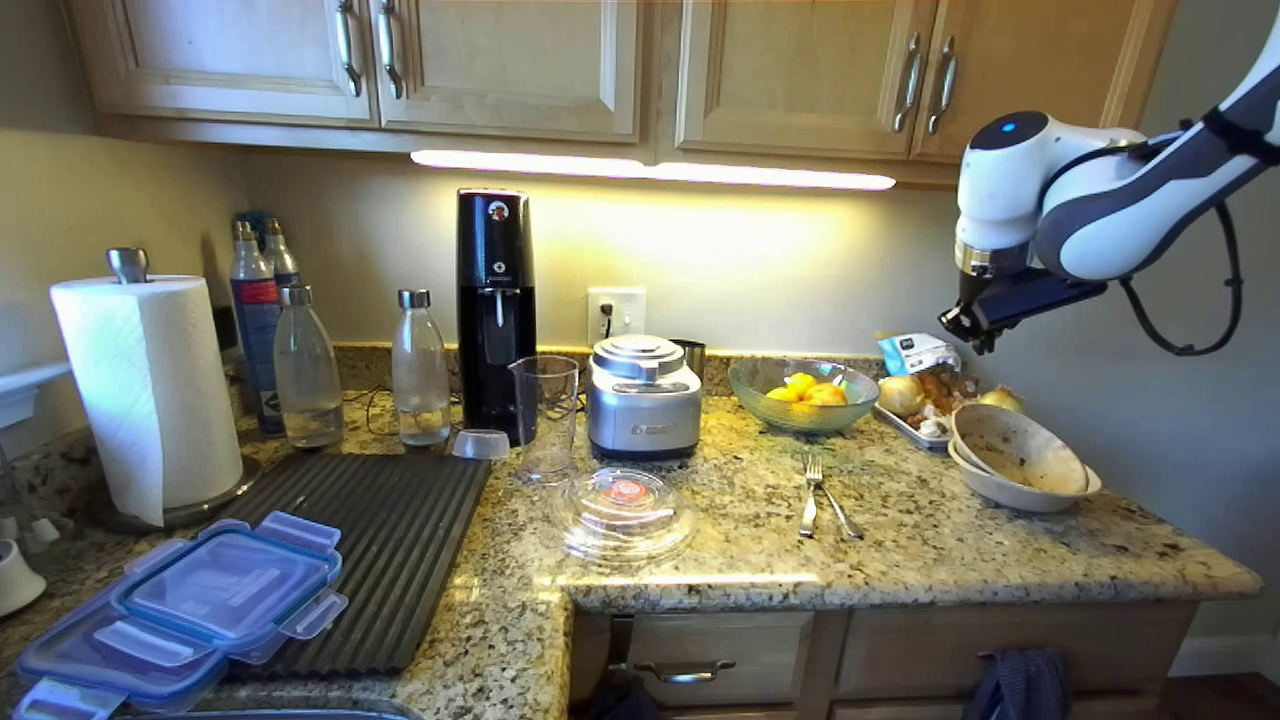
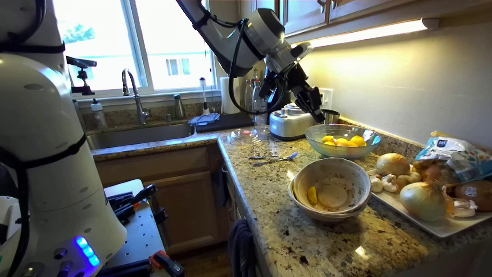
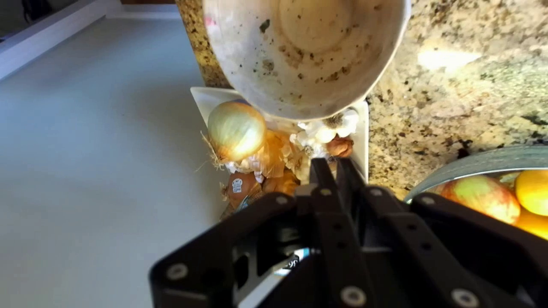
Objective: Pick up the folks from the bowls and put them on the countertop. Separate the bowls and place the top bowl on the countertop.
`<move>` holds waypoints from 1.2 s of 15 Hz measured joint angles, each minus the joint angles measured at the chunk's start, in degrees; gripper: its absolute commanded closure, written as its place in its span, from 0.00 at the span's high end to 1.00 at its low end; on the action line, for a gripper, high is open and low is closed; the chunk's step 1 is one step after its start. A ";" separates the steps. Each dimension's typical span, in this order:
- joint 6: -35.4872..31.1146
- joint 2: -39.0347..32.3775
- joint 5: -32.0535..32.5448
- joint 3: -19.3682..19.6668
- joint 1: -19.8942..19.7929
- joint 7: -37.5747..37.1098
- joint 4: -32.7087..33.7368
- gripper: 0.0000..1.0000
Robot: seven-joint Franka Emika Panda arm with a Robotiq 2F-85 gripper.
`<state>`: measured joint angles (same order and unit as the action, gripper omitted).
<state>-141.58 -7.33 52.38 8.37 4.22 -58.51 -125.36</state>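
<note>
On the granite desk (image 1: 740,545), two forks (image 1: 809,512) loose and two bowls (image 1: 1005,490) stacked

Meeting near their heads, the forks lie flat on the speckled stone, handles spread toward its front edge. Well apart from them, nearer the end of the desk, the bowls stand nested: the upper bowl (image 2: 334,192) sits tilted inside the lower bowl (image 1: 1005,490), its pale inner wall flecked with dark residue, a yellow wedge (image 2: 312,195) lying in it.

Above the desk and apart from forks and bowls, the pincer (image 3: 333,167) hangs in the air on the white-and-black arm (image 1: 1130,210). It is closed, two fingers (image 3: 321,175) drawn nearly together.

Just beside the bowls, a rectangular white tray (image 2: 442,227) carries onions (image 2: 423,202) and garlic (image 2: 390,182), with a printed plastic bag (image 2: 453,156) next to them. A glass bowl (image 2: 342,153) of yellow fruit (image 1: 800,388) stands near the wall (image 1: 780,300), between the tray and a silver food processor base (image 1: 645,410). In front of that base a round clear lid (image 1: 620,520) lies on the desk; a clear pitcher (image 1: 548,440) stands just beside it. Farther along come a black soda maker (image 1: 497,320), two glass bottles (image 1: 420,370), a black ribbed mat (image 1: 390,560) partly covered by blue-rimmed plastic lids (image 1: 230,595), and a paper towel roll (image 1: 150,400). In an exterior view, a sink (image 2: 146,134) with a tall curved faucet (image 2: 138,105) sits below a window (image 2: 103,42), and a dark towel (image 2: 242,246) hangs below the desk.
</note>
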 measured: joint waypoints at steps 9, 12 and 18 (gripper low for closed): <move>-10.88 -3.36 -30.35 -1.09 -6.28 9.65 -4.03 0.98; -17.09 -6.13 -40.59 -0.94 -7.64 14.25 -4.23 1.00; -23.69 -11.95 -54.79 -0.92 -8.02 23.61 -2.96 0.82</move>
<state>-165.28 -19.28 -2.40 7.45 -3.80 -34.90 -128.32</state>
